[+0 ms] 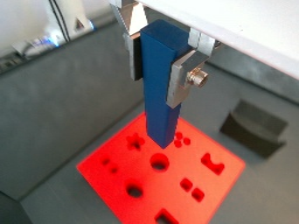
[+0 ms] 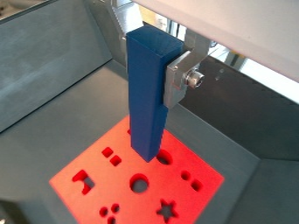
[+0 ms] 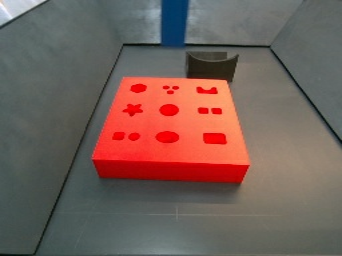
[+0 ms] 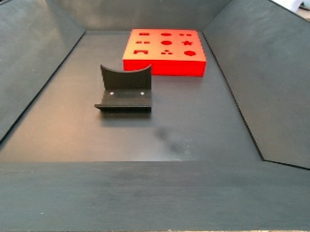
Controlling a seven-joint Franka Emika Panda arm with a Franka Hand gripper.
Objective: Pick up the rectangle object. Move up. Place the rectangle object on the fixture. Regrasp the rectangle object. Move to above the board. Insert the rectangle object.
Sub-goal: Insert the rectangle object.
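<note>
The dark grey bench [image 4: 158,136] is matte and smooth, ringed by sloping grey walls. On it lies the board [image 3: 170,125], a thick, bright red rectangular slab whose flat top is cut with circles, a star, squares and other shaped holes; both wrist views look down on it from above. Close to the board stands the fixture [image 4: 123,89], a small dark block on a base plate with a curved notch in its top edge.

The rectangle object [image 2: 149,92] is a slim, smooth blue bar with square edges, hanging upright above the board with its lower end clear of the red surface; in a side view only a blue stretch [image 3: 174,22] shows at the frame's top. The gripper [image 1: 162,59] is high over the board, its jaws closed narrowly on the bar's upper part, one flat silver finger [image 2: 177,77] pressed against its side.
</note>
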